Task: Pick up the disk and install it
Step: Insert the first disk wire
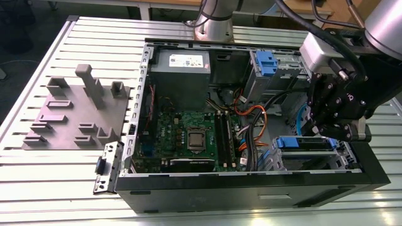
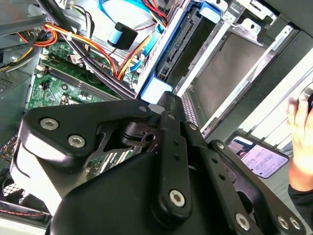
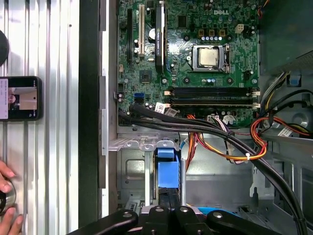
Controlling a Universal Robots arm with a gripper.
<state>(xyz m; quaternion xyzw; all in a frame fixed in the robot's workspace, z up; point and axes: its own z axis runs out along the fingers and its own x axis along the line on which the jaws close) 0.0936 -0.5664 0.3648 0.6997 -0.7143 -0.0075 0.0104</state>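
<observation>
Right now the gripper (image 1: pixel 336 129) hangs over the drive cage (image 1: pixel 314 157) at the open computer case's (image 1: pixel 251 188) front corner. Inside the cage, the disk (image 1: pixel 308 143) stands on edge, long axis along the case's front edge, with its blue tab (image 3: pixel 167 169) pointing toward the motherboard (image 3: pixel 195 58). Whether the jaws grip it I cannot tell.

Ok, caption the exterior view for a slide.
Robot hand poised over the blue-railed disk in the open computer case's drive cage.

Silver-grey arm (image 1: pixel 383 23), black cables; black gripper (image 1: pixel 336 134) linkage with silver screws, white marking.
</observation>
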